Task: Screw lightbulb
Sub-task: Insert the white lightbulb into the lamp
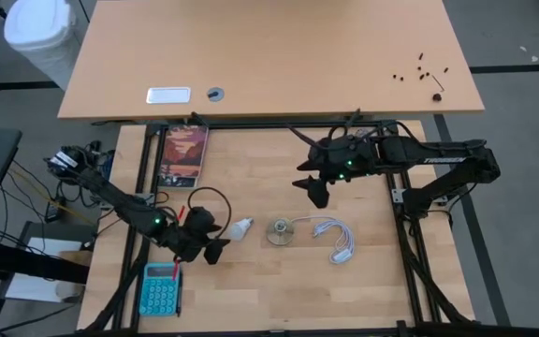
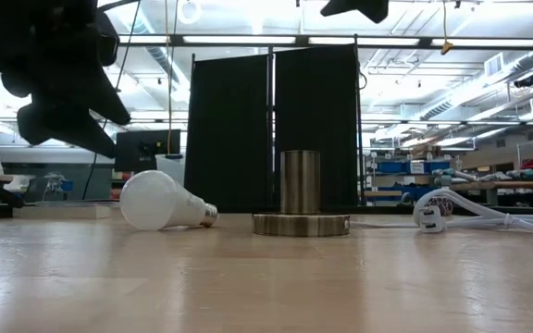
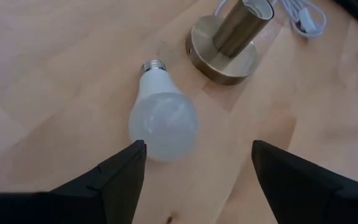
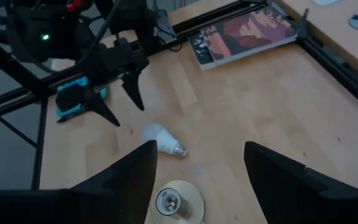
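- Lightbulb [image 1: 241, 227] on its side on the worktop [image 1: 363, 290], screw base pointing at the brass socket [image 1: 281, 232] just beside, dome toward the left claw [image 1: 211, 237].
- Left claw spread open, empty, hovering just off the dome, roughly in line with the long axis; clearly nearer.
- Right claw [image 1: 313, 187] open, raised, well apart.

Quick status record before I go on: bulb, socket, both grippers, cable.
lightbulb: lying on its side on the table, screw base toward the socket, not held
socket: upright on its round base, empty, apart from the bulb
left gripper: open, just beside the bulb's dome, above the table
right gripper: open, raised, farther back than the socket
white cable: coiled beside the socket
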Tool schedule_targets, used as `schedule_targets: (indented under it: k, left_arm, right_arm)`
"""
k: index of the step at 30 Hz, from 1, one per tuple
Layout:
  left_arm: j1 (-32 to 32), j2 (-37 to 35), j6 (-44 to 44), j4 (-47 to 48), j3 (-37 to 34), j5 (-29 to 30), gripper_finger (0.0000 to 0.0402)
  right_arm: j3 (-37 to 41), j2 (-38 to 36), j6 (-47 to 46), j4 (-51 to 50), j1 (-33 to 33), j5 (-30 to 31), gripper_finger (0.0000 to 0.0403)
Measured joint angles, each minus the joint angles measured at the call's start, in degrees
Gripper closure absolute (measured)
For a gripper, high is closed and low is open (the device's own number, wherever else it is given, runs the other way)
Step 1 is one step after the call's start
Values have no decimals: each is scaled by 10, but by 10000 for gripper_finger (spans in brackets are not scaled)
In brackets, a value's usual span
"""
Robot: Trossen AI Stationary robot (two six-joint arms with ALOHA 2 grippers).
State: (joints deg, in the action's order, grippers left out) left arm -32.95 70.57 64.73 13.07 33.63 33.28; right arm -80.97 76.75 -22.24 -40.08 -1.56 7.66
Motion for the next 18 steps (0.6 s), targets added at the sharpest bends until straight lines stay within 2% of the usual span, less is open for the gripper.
schedule_targets:
  k: [8,18]
  left_arm:
    - [0,28,-59,-5,1,0,106]
    - [0,104,-60,-62,1,1,106]
  right_arm:
    - [0,0,-11,-2,0,2,154]
    - [0,0,-12,1,2,2,160]
